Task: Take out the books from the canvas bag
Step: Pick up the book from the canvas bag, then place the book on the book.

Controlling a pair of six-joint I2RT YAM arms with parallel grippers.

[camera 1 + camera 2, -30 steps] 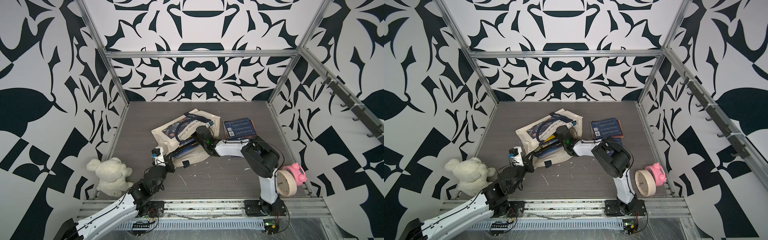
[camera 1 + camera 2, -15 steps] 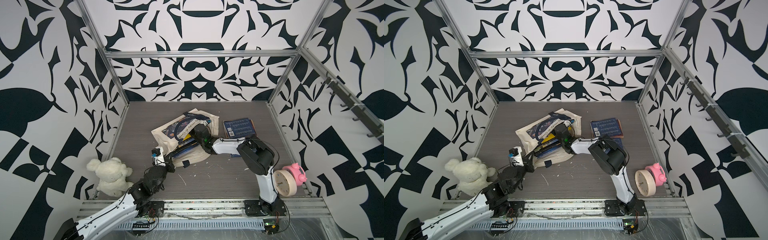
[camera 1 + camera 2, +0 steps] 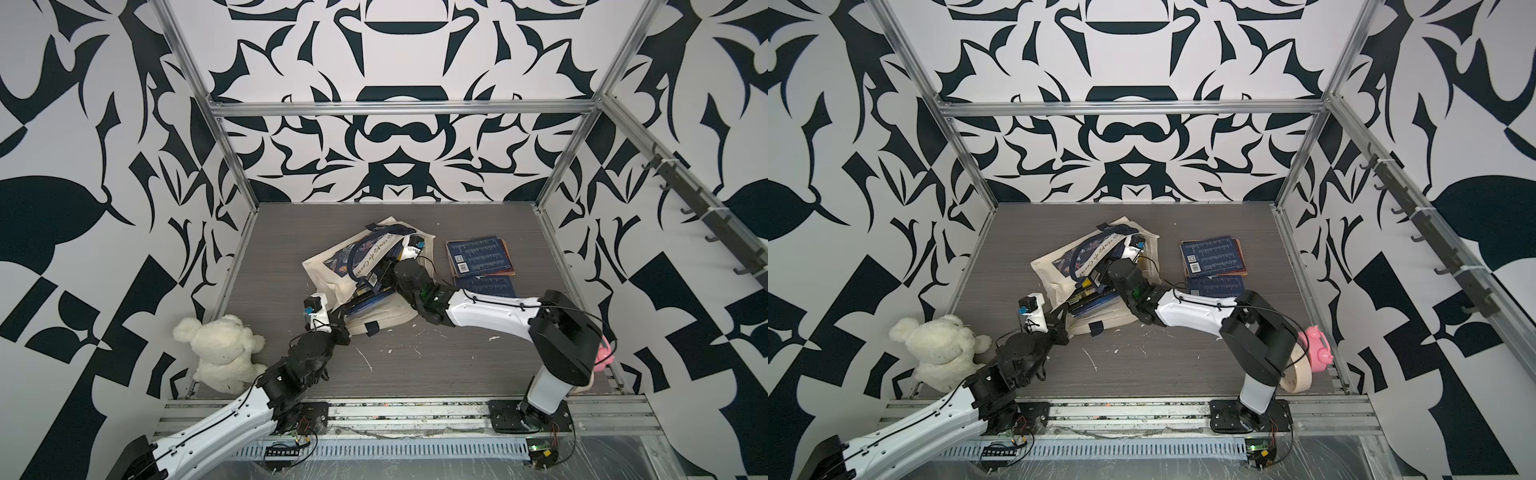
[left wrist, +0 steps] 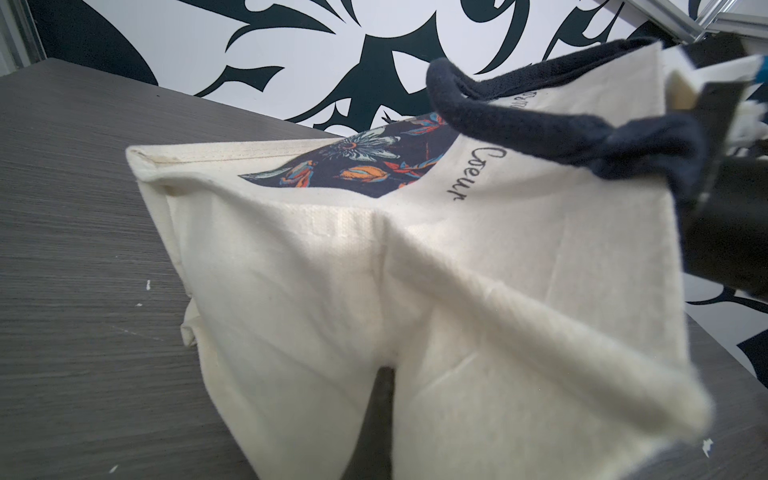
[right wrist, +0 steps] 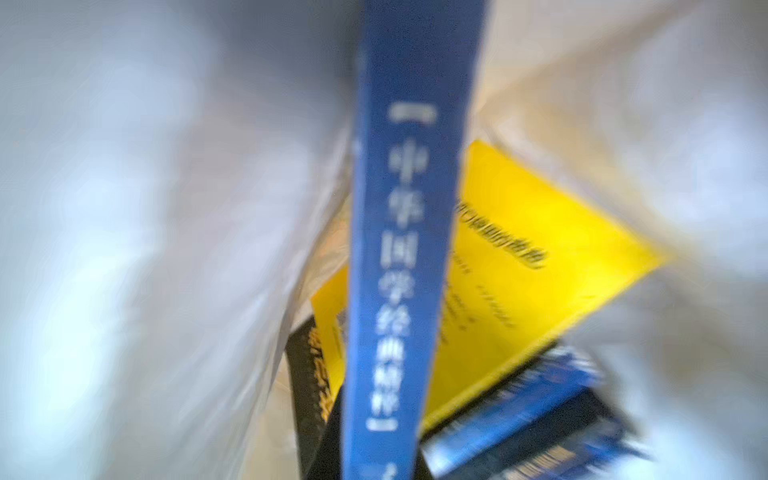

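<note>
now | left gripper [image 3: 338, 322] pinches limp canvas bag [image 3: 332, 270] | right gripper [image 3: 390, 272] clamps blue book [image 5: 399, 249] | stiff, slick, probably light: hold near spine

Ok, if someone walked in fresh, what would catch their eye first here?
The bold black-and-white patterned walls hit first. Then the cream canvas bag lies mid-table, the left arm and right arm at it, dark books showing at its mouth. A white plush bear sits at the near left corner, and a stack of blue books lies right of the bag.
</note>
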